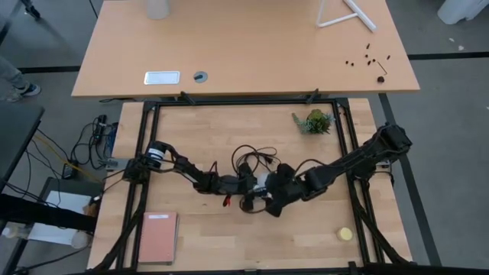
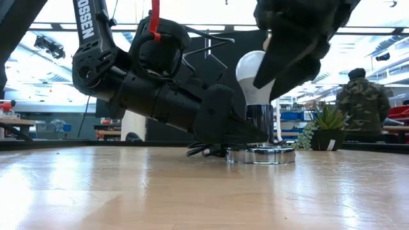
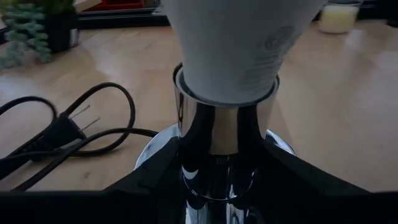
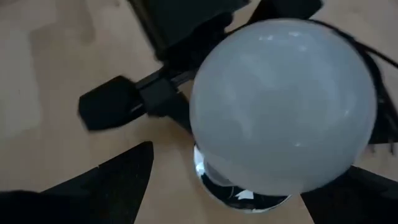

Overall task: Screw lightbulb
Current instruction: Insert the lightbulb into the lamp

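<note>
The white lightbulb (image 2: 253, 75) stands upright, its narrow end in the chrome neck (image 2: 261, 121) of the round socket base (image 2: 271, 155) at mid-table. It also shows in the high view (image 1: 261, 182). My left gripper (image 1: 246, 186) comes from the table's left and is shut on the socket. My right gripper (image 1: 273, 189) hangs over the bulb from the right, open. Its fingers (image 4: 121, 174) stand on either side of the bulb's globe (image 4: 283, 106), with a gap showing on one side. My left gripper pinches the socket's chrome neck (image 3: 227, 134), just under the bulb, between its two fingers (image 3: 155, 183). The fingers come in about level from the table's left. The socket stands upright with its base disc on the table.
The socket's black cord and plug (image 3: 62, 134) lie looped on the table behind the socket. A small potted plant (image 1: 313, 121) stands far right, a yellow candle (image 1: 345, 234) near right, and a reddish notebook (image 1: 157, 237) near left. A person (image 2: 362, 102) stands beyond the table.
</note>
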Tool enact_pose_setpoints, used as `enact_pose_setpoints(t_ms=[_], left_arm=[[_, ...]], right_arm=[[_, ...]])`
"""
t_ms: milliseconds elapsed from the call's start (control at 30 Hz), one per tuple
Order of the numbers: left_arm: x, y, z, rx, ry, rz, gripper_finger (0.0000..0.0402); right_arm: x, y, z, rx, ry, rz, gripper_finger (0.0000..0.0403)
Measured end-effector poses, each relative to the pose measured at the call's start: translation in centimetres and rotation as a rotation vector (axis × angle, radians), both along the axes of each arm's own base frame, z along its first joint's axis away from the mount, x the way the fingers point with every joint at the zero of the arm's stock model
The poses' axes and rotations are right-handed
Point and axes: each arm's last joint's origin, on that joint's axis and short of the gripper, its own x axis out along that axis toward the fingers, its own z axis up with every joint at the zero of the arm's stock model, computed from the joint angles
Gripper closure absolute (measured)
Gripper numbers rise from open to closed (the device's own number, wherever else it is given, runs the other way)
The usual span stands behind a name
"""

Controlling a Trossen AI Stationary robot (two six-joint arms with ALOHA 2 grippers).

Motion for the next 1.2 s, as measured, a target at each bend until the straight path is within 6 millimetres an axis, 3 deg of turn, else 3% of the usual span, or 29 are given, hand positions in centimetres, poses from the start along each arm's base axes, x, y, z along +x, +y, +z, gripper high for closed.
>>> enact_pose_setpoints(t_ms=[133,233,500,767,1067,1200], left_arm=[[0.0,0.1,0.0,-0.003,0.0,0.012,0.0206],[0.0,0.2,0.0,-0.001,-0.001,0.021,0.0206],[0.0,0.1,0.0,0.0,0.0,0.021,0.0206],[0.0,0.1,0.0,0.001,0.004,0.016,0.0206],[0.0,0.1,-0.1,0.0,0.009,0.011,0.0206],[0.0,0.1,-0.1,0.002,0.009,0.018,0.0206]], right_arm=[[-0.5,2.4,0.3,0.105,-0.024,0.096,0.003],[-0.9,3.0,0.2,0.082,-0.016,0.106,0.003],[-1.3,-0.1,-0.5,-0.09,0.073,-0.101,0.003],[0.4,-1.3,0.0,-0.066,0.008,-0.028,0.003],[-0.5,2.7,0.5,0.112,-0.043,0.106,0.003],[-0.8,2.2,0.1,0.053,-0.004,0.074,0.003]])
